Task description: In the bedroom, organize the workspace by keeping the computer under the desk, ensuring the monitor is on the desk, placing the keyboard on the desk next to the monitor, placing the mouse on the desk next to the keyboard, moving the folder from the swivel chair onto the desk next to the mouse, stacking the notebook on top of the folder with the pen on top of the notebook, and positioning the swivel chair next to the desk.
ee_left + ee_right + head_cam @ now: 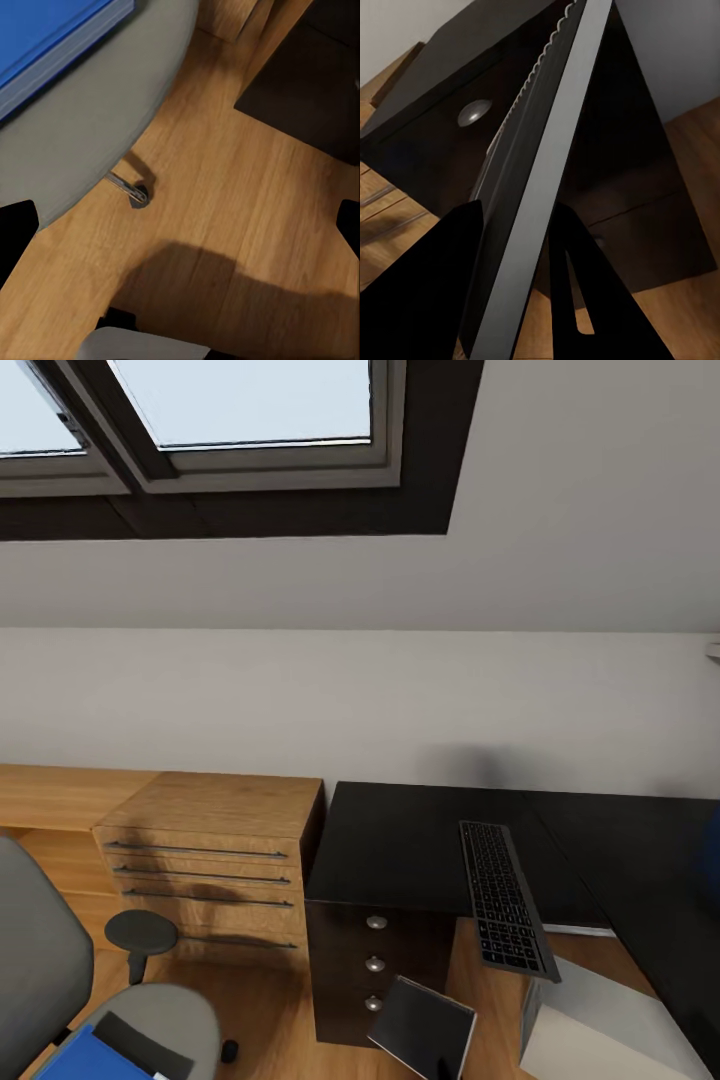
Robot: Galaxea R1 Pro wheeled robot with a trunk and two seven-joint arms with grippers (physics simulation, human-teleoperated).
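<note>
Right gripper [514, 262] clamped on keyboard [505, 900] — far end over desk [400, 840], left gripper's [180, 225] grip unclear — fingertips cropped.

The desk [400, 840] top lies bare left of the keyboard [503, 895]; the swivel chair [60, 980] crowds the floor beside the drawers

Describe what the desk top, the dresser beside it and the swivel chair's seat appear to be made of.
Desk: matte black board, probably laminate; flat, no grain. Dresser: light wood or wood veneer; grain lines show. Swivel chair seat: grey, dull, likely fabric padding; rounded soft edge.
</note>
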